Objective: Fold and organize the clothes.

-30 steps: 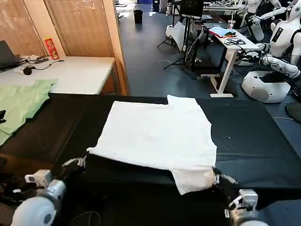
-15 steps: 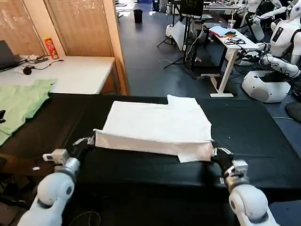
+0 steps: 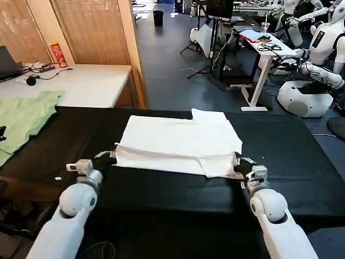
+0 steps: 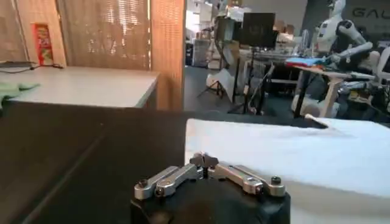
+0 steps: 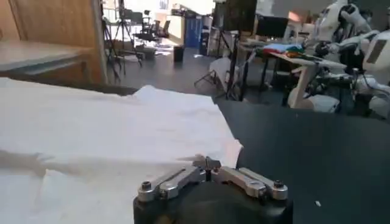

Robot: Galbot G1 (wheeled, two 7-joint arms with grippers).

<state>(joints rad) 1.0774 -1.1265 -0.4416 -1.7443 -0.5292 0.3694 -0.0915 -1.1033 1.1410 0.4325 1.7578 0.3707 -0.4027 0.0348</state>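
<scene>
A white T-shirt (image 3: 180, 143) lies in the middle of the head view on a black table (image 3: 291, 162), its near edge doubled over so that a folded band runs from lower left to lower right across the cloth. The left gripper (image 3: 110, 155) sits at the left end of that band, low and left of centre in the frame, with its fingers pinched shut on the corner of the fabric. The right gripper (image 3: 239, 163) is at the right end of the band, right of centre, likewise clamped on the shirt's corner. In the left wrist view the left gripper (image 4: 204, 161) has its tips pressed together at the edge of the T-shirt (image 4: 317, 146). In the right wrist view the right gripper (image 5: 207, 162) is closed the same way, with the T-shirt (image 5: 91, 122) spread across the left and centre of the frame. A light green garment (image 3: 21, 118) lies at the left edge of the head view, well apart from the shirt.
</scene>
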